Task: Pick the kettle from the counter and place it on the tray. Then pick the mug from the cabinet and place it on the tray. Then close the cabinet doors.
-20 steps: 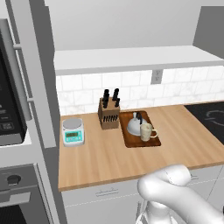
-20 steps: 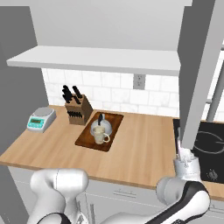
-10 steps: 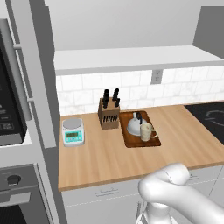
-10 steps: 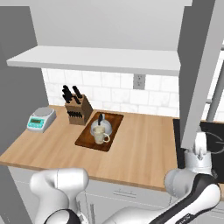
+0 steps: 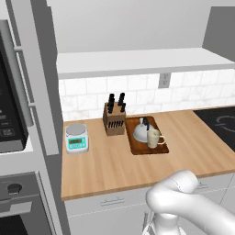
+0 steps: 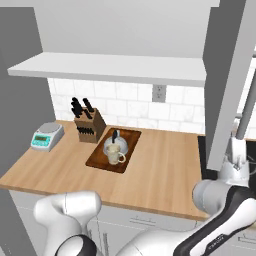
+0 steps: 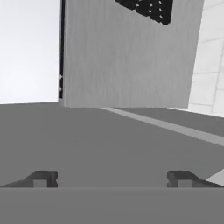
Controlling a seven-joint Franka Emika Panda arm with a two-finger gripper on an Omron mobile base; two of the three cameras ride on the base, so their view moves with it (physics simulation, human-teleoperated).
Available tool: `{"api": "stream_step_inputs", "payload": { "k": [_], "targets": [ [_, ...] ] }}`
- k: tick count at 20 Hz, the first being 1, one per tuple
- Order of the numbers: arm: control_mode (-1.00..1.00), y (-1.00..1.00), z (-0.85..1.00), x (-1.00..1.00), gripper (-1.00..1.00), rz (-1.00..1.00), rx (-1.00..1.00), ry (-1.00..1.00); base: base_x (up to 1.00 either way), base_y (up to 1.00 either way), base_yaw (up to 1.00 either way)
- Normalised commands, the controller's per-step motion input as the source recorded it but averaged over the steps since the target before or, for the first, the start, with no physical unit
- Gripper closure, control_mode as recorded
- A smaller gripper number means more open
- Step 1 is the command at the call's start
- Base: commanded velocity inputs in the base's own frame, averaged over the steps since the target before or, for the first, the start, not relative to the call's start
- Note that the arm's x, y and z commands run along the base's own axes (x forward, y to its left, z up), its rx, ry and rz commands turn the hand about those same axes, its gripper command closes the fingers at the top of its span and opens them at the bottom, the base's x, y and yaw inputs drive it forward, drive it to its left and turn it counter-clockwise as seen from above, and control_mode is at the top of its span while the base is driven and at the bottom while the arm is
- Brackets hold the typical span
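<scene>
The silver-grey kettle [image 5: 140,130] [image 6: 115,144] and the beige mug [image 5: 154,138] [image 6: 114,157] both stand on the dark-brown tray [image 5: 158,148] [image 6: 96,160] on the wooden counter [image 5: 114,165] [image 6: 160,170]. The cabinet [image 5: 137,62] [image 6: 110,67] above has both doors swung out. My gripper [image 6: 236,146] [image 7: 111,179] is open and holds nothing. It points up beside the lower end of the right door [image 6: 227,75], by the door's bar handle [image 6: 247,112]. In the hand view, flat grey panel lies close ahead of the fingertips [image 7: 41,178].
A knife block [image 5: 114,120] [image 6: 89,125] and a teal-faced scale [image 5: 76,137] [image 6: 46,137] stand left of the tray. The open left door [image 5: 39,69] hangs beside the oven column [image 5: 9,114]. A black cooktop [image 5: 220,124] lies at the counter's right end.
My hand has risen and moved right, from the left side of the right door's lower end to its handle side. Kettle, mug and tray have not moved.
</scene>
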Motion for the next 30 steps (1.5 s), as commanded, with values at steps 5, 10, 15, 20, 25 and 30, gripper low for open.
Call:
{"api": "stream_step_inputs", "payload": {
  "k": [5, 10, 15, 20, 25, 30],
  "targets": [
    [-1.0, 0.19, 0.41, 0.0, -1.0, 0.0, 0.0, -0.07, 0.0, 0.0, 0.0],
    [-1.0, 0.4, 0.48, -0.1, -1.0, 0.0, -0.04, -0.16, 0.0, 0.0, 0.0],
    [-1.0, 0.58, 0.56, -0.19, -1.0, 0.0, -0.1, -0.08, 0.0, 0.0, 0.0],
    [-1.0, 0.57, 0.5, -0.24, -1.0, -0.01, -0.17, 0.0, 0.0, 0.0, 0.0],
    [-1.0, 0.57, 0.39, -0.15, -1.0, -0.03, -0.18, 0.11, 0.0, 0.0, 0.0],
    [-1.0, 0.57, 0.0, 0.1, -1.0, -0.05, -0.18, 0.32, 0.0, 0.0, 0.0]
  ]
}}
